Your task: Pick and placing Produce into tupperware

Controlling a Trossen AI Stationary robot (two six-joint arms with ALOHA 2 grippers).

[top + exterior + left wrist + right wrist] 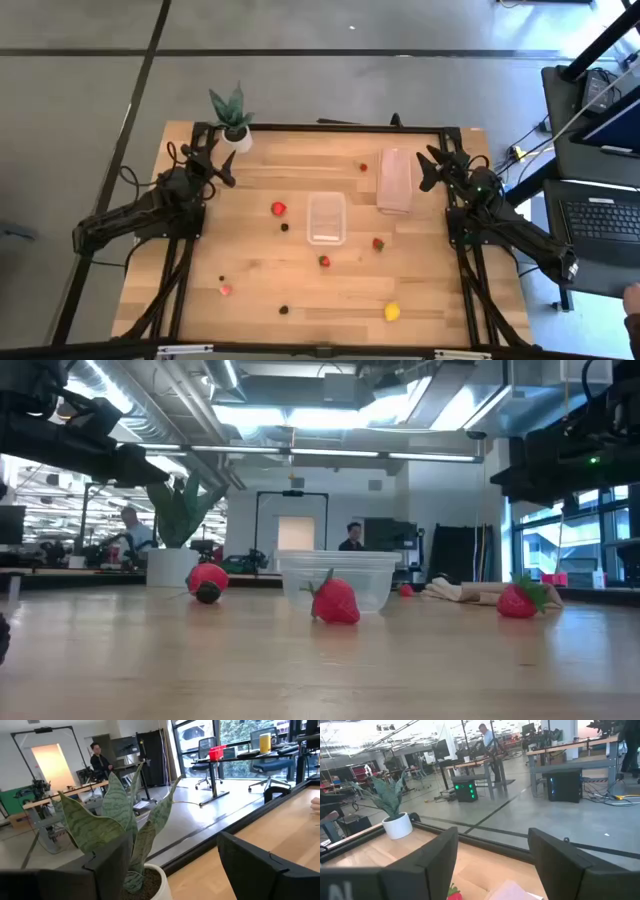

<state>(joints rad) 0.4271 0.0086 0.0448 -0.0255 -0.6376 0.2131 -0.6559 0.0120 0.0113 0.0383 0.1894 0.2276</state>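
Both pincers gape empty; left pincer (222, 165) sits nearer the strawberry (278, 208), which lies forward toward the tupperware (326, 218).

Table (420, 290): pale wood with visible grain and a smooth, faintly sheened finish, edged by a black frame (330, 128). Tupperware (326, 218): clear, smooth plastic, whitish at the rim. Cloth (395, 181): opaque pinkish fabric. Strawberries (335, 601): bright red, lightly glossy skin. Lemon (392, 312): yellow, matt. Plant (120, 820): matt, banded green leaves in a smooth white pot (397, 826). Left gripper (170, 870) and right gripper (492, 865): fingers matt black.
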